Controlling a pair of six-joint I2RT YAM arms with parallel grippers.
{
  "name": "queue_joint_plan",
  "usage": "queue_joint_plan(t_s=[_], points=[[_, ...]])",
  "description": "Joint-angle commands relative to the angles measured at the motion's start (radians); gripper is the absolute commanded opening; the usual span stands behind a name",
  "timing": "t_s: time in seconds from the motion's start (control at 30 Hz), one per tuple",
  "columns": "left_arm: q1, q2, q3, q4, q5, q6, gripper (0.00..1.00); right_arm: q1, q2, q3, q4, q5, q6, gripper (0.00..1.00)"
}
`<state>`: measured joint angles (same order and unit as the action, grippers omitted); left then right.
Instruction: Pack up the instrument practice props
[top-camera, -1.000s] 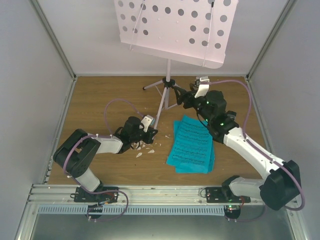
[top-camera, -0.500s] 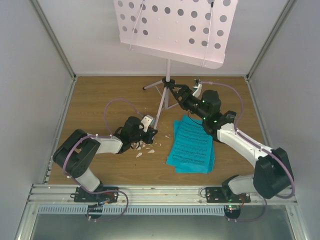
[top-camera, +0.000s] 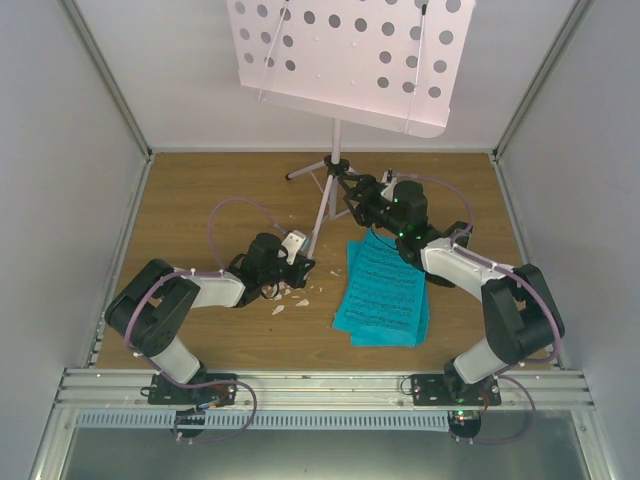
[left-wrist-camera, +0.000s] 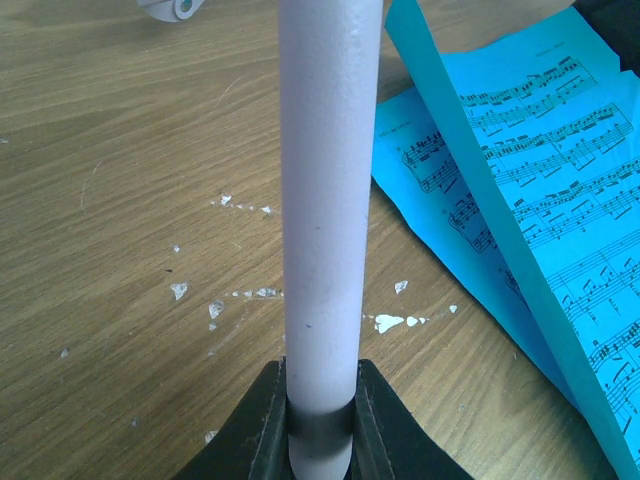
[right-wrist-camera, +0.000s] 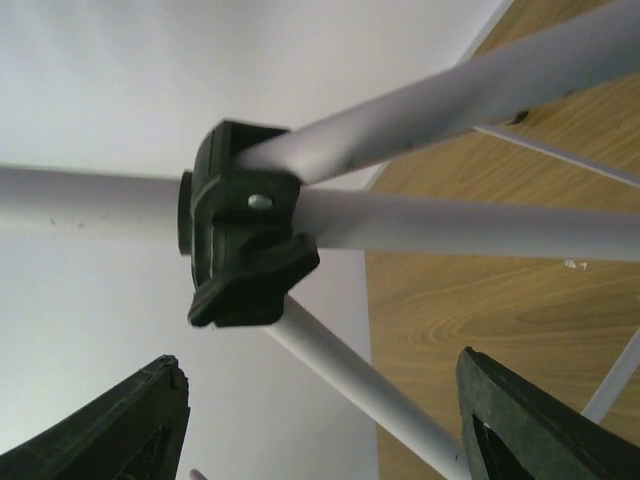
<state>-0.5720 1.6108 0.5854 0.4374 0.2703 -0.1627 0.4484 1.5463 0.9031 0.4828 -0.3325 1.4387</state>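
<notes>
The pale pink perforated music stand (top-camera: 350, 60) stands at the back on a thin tripod with a black hub (top-camera: 337, 163). My left gripper (top-camera: 303, 265) is shut on the lower end of one tripod leg (left-wrist-camera: 325, 200), which runs up between its jaws (left-wrist-camera: 320, 420). My right gripper (top-camera: 352, 190) is open just below the hub (right-wrist-camera: 240, 240), its fingers (right-wrist-camera: 140, 420) just right of the tripod and not touching it. Bright blue music sheets (top-camera: 385, 290) lie flat right of the tripod and also show in the left wrist view (left-wrist-camera: 520, 170). The metronome is partly hidden beneath my right arm.
Small white scraps (top-camera: 290, 300) lie on the wooden floor by the left gripper, and they also show in the left wrist view (left-wrist-camera: 390, 322). Grey walls enclose the left, right and back. A metal rail (top-camera: 320, 385) runs along the near edge.
My right arm has folded in a little, bringing its open gripper down and slightly left by the tripod hub. The left gripper has kept its hold and not moved.
</notes>
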Motion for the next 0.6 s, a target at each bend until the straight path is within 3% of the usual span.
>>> queue_joint_plan(t_s=[0.0,0.37,0.57], points=[[0.003,-0.041,-0.004,0.053,0.005,-0.021,0.0,-0.027,0.012,0.043,0.037,0.022,0.013,0.73],[0.003,-0.04,0.0,0.048,0.006,-0.026,0.05,-0.049,0.06,0.106,0.017,-0.013,0.007,0.72],[0.003,-0.04,0.001,0.046,0.002,-0.026,0.18,-0.05,0.11,0.146,0.027,-0.053,0.005,0.61]])
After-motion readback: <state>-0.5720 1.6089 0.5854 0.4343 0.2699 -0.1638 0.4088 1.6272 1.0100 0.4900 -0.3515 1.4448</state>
